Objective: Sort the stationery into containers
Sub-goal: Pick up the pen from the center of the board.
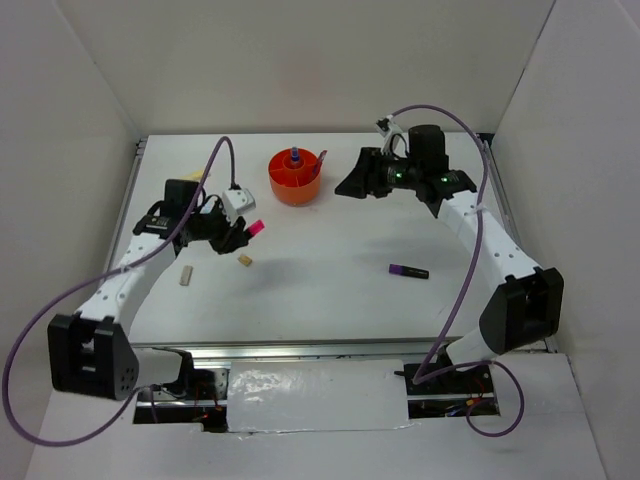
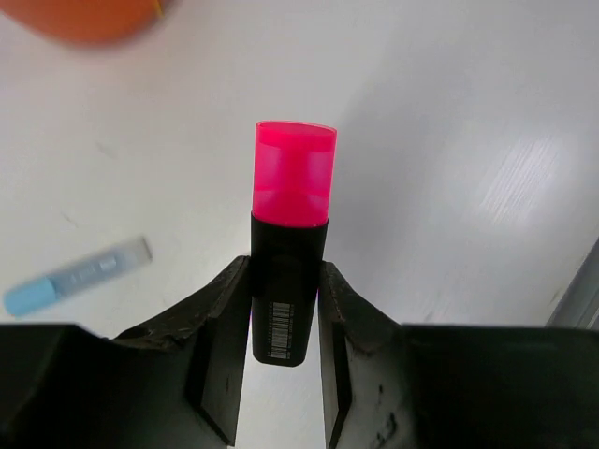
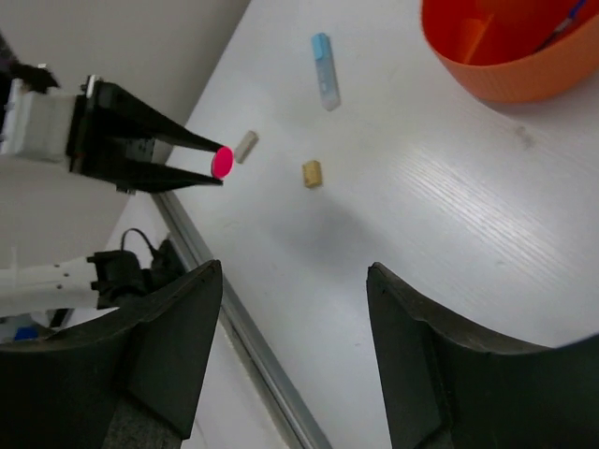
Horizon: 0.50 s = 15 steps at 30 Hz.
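My left gripper [image 2: 285, 281] is shut on the black body of a pink-black highlighter [image 2: 290, 234], whose pink cap points forward, lifted above the table. From above, this gripper [image 1: 238, 234] hangs left of the middle with the pink cap [image 1: 256, 228] sticking out. The orange pot [image 1: 295, 178] stands at the back centre with a pen [image 1: 320, 160] inside. My right gripper [image 1: 352, 180] hovers just right of the pot, open and empty [image 3: 295, 271]. A purple-black marker [image 1: 408, 271] lies on the right.
Two tan erasers [image 1: 245, 261] [image 1: 185, 277] lie below the left gripper. A blue-capped clear bottle [image 2: 75, 278] lies on the table to its left. Something yellow [image 1: 190, 178] shows behind the left arm. White walls enclose the table.
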Motion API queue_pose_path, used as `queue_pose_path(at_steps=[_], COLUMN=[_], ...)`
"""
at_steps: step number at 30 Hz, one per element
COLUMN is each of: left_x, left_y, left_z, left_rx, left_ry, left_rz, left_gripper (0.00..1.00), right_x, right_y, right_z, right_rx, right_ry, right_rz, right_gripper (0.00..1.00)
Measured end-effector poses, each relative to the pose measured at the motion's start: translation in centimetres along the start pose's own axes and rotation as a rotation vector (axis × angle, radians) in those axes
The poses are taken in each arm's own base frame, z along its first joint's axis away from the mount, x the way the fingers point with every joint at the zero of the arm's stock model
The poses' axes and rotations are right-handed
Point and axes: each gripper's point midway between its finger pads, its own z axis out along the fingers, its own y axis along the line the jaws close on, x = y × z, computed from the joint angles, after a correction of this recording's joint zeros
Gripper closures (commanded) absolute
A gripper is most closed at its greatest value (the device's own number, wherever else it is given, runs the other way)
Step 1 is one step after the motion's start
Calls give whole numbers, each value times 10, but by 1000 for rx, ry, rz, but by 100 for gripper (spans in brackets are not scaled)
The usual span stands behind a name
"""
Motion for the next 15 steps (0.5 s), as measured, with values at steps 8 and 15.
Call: queue_pose_path(at_steps=[8,15], left_x=[-120,-135], left_y=[-42,-59], left_z=[-24,-20], left_rx=[-10,4], left_ry=[-269,-262], left_rz=[-115,-217], left_gripper=[100,100], right_x=[-3,7], right_y=[55,90], right_z=[52,79], right_rx=[-164,-258], right_ry=[56,109], right_rz=[74,76], right_gripper=[29,30])
